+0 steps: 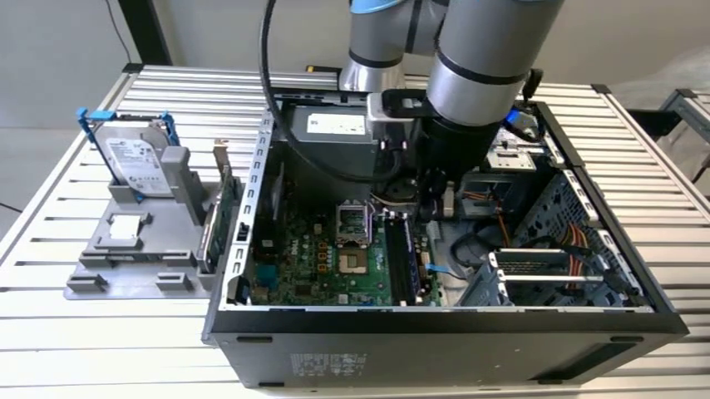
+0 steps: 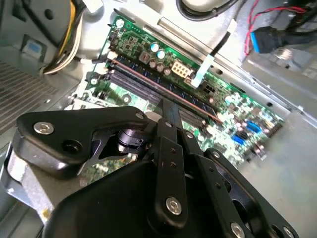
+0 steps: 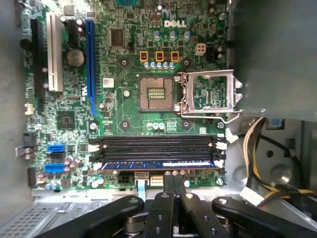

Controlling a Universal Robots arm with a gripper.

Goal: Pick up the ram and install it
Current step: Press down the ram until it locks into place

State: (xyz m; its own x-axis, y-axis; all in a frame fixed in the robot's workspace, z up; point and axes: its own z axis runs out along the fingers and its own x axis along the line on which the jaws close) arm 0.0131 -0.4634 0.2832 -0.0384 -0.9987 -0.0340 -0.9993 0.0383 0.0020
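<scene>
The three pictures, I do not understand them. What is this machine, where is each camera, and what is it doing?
A grey robot arm reaches down into an open computer case on a slatted metal table. The exterior view looks from off the arm; both wrist views ride on the arm and look past its black gripper at the green motherboard. The ram, a thin blue stick, sits in a memory slot just beyond the gripper. The fingers appear closed together, holding nothing. On the exterior view's left, a grey holder carries a hard drive.

The exterior view looks down from high in front at the open computer case (image 1: 444, 316). Both wrist views sit behind the gripper (image 3: 173, 186), close above the motherboard (image 3: 129, 64), sharing its memory slots (image 2: 148, 79).
</scene>
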